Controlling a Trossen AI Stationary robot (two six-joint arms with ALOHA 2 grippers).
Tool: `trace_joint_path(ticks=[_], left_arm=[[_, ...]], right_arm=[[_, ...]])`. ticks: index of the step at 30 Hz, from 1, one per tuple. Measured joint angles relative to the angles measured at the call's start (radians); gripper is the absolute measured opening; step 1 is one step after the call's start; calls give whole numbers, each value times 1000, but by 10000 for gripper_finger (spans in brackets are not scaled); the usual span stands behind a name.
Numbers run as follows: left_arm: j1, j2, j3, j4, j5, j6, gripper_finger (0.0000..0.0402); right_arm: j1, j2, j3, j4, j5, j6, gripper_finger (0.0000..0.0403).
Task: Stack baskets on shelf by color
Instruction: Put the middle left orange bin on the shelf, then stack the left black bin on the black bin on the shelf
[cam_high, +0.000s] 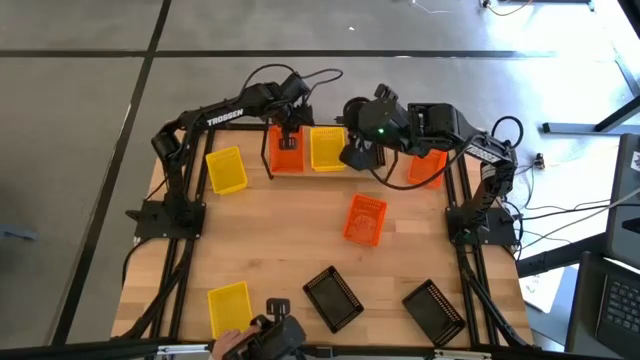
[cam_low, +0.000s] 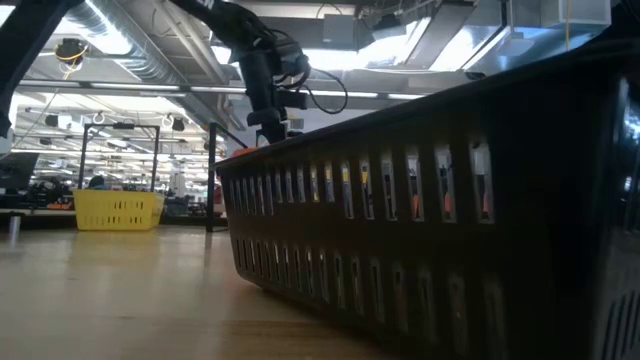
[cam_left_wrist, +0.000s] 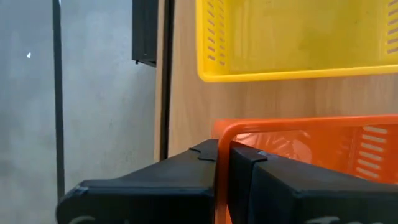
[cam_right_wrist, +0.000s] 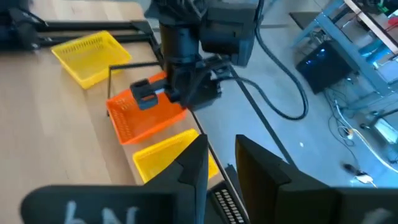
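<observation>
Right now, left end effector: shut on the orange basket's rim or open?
Shut. The left end effector has both fingers clamped on the orange basket rim, on the shelf.

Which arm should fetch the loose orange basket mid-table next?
Probably the right: the right gripper is open and free, nearer that orange basket. The left gripper is shut on the shelf's orange basket.

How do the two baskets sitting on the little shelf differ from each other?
The orange basket is gripped at its rim by the left gripper, fingers closed on the wall; the yellow basket beside it sits free, the right gripper open nearby. Colour differs too. Both share the same mesh-sided shape and size on the shelf.
</observation>
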Motion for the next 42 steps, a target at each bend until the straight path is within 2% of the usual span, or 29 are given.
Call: trace_joint_path(ticks=[22,33,42], left_arm=[[4,5,0,50,16,-9,1],[4,5,0,52,35,-10,59],[6,-29,0,53,-36,-54,61]], right_arm=[[0,2,-3,-2,2,2,78],[0,3,-3,-2,-5,1,78],[9,-25,2,-78,-4,30,78]])
